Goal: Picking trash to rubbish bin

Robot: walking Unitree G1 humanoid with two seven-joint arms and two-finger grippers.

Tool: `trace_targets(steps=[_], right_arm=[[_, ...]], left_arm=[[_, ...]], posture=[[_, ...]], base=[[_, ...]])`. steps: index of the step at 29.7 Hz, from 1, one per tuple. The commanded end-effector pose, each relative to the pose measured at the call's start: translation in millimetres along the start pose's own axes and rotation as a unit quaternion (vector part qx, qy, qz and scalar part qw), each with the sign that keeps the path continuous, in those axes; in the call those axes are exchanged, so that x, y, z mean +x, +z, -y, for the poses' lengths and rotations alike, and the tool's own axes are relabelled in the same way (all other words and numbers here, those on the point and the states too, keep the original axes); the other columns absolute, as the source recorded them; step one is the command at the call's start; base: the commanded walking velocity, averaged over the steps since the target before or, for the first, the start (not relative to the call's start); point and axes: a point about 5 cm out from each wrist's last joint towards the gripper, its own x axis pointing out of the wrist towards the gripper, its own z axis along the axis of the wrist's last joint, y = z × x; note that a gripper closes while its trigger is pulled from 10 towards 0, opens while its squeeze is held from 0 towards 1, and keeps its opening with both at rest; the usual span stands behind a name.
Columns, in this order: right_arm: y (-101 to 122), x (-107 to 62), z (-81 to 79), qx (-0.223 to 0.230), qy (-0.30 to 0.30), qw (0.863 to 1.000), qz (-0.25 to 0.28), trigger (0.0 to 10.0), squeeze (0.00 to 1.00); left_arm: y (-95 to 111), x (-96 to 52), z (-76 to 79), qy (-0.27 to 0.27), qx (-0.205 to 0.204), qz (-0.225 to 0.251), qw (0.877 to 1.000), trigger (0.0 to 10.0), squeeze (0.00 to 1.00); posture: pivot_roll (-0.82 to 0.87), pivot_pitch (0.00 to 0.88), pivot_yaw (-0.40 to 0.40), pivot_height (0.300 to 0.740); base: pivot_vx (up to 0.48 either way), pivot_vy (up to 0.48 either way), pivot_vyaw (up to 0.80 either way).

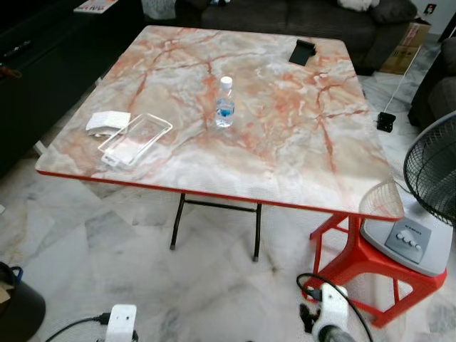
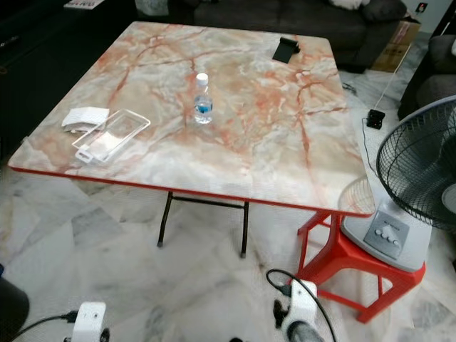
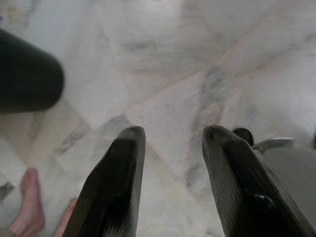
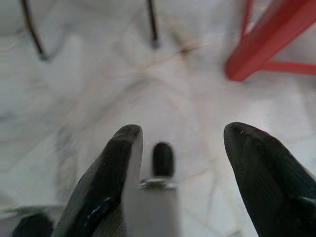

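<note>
Your left gripper [image 3: 170, 148] hangs low over the marble floor [image 3: 163, 59], fingers spread, empty. Your right gripper [image 4: 180, 148] likewise: parted, empty, near the red stool [image 4: 269, 37]. On the table [image 1: 285, 157]: water bottle [image 1: 224, 104] upright mid-top; clear plastic tray [image 1: 135, 140] and white tissue packet [image 1: 107, 122] touching at the left edge.

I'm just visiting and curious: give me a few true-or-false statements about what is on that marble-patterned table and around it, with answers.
1. The small clear plastic water bottle stands upright on the marble-patterned table. True.
2. The clear plastic tray is on the floor. False: it lies on the table, near the white crumpled tissue.
3. The standing fan sits on a red plastic stool. True.
4. The left pincer holds the bottle. False: it is open, above the floor.
</note>
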Motion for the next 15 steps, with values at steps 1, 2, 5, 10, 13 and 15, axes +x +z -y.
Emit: trace_targets(steps=[1,2,5,10,13,15], right_arm=[[-3.2,-1.3,6.7,0.001,-0.010,1.000,-0.006,10.0,0.00],[-3.2,-1.3,6.6,0.001,-0.010,1.000,-0.006,10.0,0.00],[-3.2,-1.3,6.5,0.001,-0.009,1.000,-0.006,10.0,0.00],[0.8,-0.5,5.0,-0.006,-0.004,1.000,0.001,10.0,0.00],[18.4,2.6,-2.7,-0.028,0.020,0.999,0.035,10.0,0.00],[27.3,3.8,-7.8,-0.049,0.039,0.997,0.052,10.0,0.00]], left_arm=[[-6.9,-1.7,1.5,-0.003,0.002,-0.014,1.000,10.0,0.00],[-4.6,-1.2,1.4,-0.003,0.004,-0.008,1.000,10.0,0.00],[-1.4,-0.6,1.8,-0.004,0.006,0.000,1.000,10.0,0.00],[10.3,2.0,4.4,-0.007,0.012,0.022,1.000,10.0,0.00],[28.4,3.9,8.3,-0.006,0.015,0.070,0.997,10.0,0.00],[36.3,3.7,9.8,-0.004,0.016,0.096,0.995,10.0,0.00]], posture=[[0.10,0.166,0.004,0.740],[0.09,0.166,0.005,0.740],[0.10,0.164,0.003,0.740],[0.10,0.160,0.002,0.740],[0.09,0.149,-0.002,0.740],[0.09,0.147,-0.003,0.740]], base=[[0.000,0.000,0.00],[0.000,0.000,0.00],[0.000,0.000,0.00],[0.000,0.000,0.00],[0.000,0.000,0.00],[0.000,0.000,0.00]])
